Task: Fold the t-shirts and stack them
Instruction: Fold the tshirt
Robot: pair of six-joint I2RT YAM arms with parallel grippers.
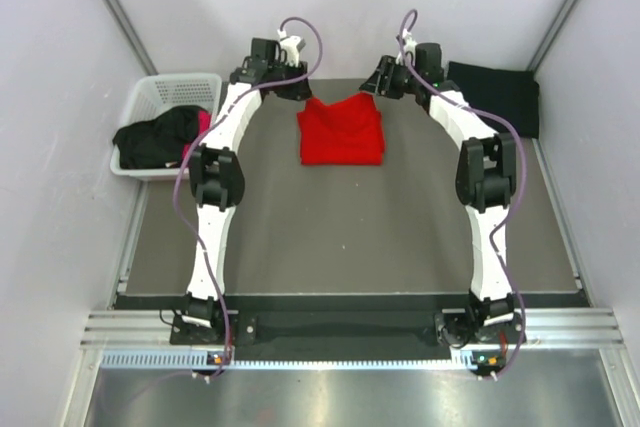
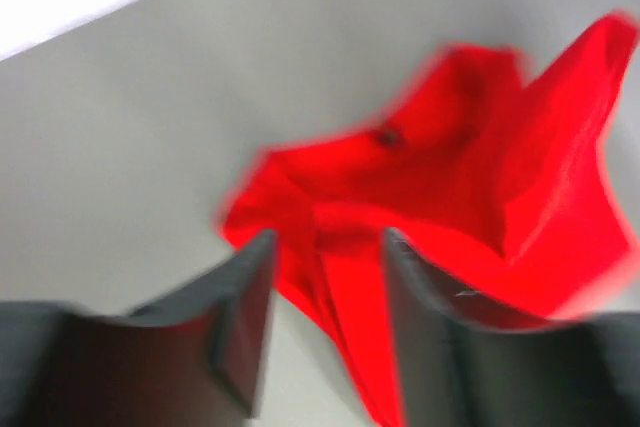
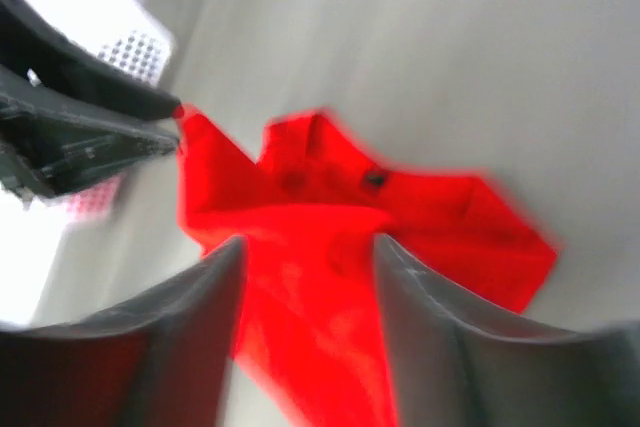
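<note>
The red t-shirt point(image 1: 341, 132) lies folded to a rough square at the far middle of the table, with its far edge bunched up. My left gripper point(image 1: 303, 90) hangs over its far left corner and my right gripper point(image 1: 372, 82) over its far right corner. In the blurred left wrist view the gripper point(image 2: 325, 237) has its jaws apart, with red cloth point(image 2: 480, 167) showing between and beyond them. In the right wrist view the gripper point(image 3: 308, 242) also has its jaws apart over red cloth point(image 3: 400, 217). A folded black t-shirt point(image 1: 495, 97) lies at the far right.
A white lattice basket point(image 1: 180, 80) stands at the far left with a black shirt point(image 1: 155, 137) spilling over its rim and pink cloth point(image 1: 203, 125) inside. The left gripper point(image 3: 90, 127) shows at the left of the right wrist view, next to a raised red corner.
</note>
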